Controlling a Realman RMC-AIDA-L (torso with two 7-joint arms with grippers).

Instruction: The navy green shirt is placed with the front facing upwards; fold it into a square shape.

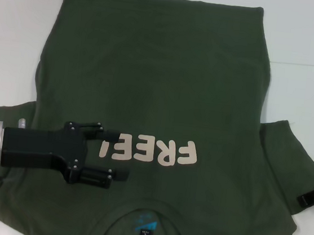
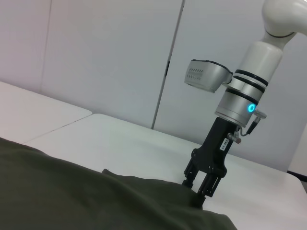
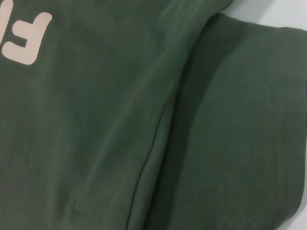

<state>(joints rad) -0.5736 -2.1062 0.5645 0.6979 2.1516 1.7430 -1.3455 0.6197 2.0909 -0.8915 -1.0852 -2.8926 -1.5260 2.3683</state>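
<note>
The shirt lies flat on the white table in front of me, chest side up, collar nearest my body and hem at the far edge. The pale lettering reads upside down from my head, running across the chest, and a blue mark with a small tag shows inside the collar. Both sleeves are spread out to the sides; the one on my right lies flat with a soft crease where it joins the body, which my right wrist camera sees close up as a long fold in the cloth beside one letter of the print. My left gripper reaches in from my left side over the chest, level with the lettering, its two black fingers spread apart with nothing between them, the tips by the last mark of the print. From above I cannot tell whether they press on the cloth or hang just over it. My right gripper stands nearly upright at the outer edge of the right sleeve, fingertips down against the cloth there; only a bit of it shows at the edge of my head view, and I cannot tell whether those jaws are spread or pinching the fabric.
</note>
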